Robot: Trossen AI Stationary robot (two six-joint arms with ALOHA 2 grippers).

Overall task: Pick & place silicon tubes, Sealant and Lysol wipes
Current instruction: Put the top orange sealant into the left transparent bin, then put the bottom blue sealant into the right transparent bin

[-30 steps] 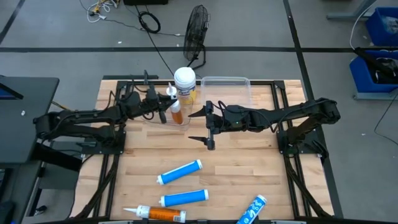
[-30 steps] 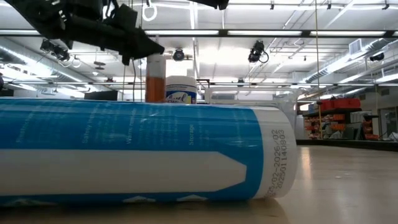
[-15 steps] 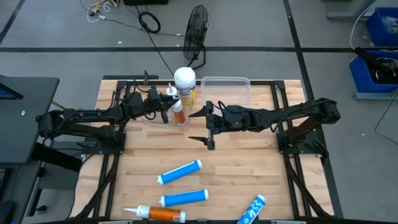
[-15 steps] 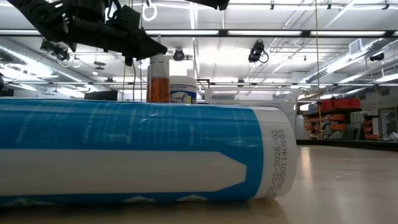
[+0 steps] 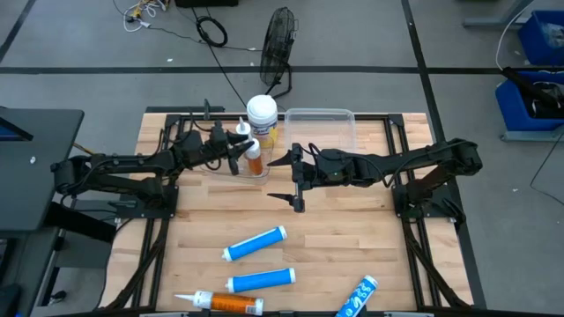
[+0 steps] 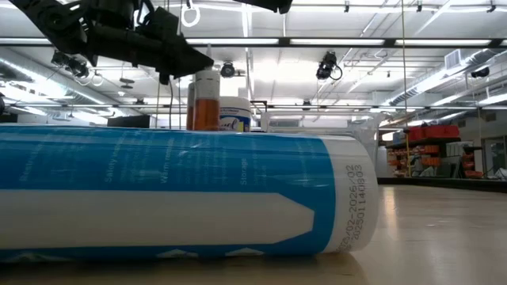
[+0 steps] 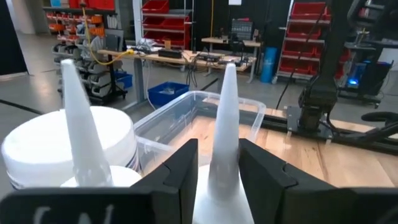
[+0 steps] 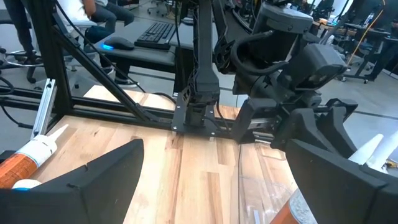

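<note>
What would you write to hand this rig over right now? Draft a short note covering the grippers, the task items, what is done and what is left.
Left gripper: at the nozzle of the upright orange tube, which stands beside the Lysol wipes at the table's far side.
Right gripper: open, empty, over mid-table.
Clear bin: next to the wipes; nothing seen inside.
Lying at the near edge: three blue tubes and one orange tube.
Done: apparently the orange tube stood up by the wipes.
Left: probably the four lying tubes.
</note>
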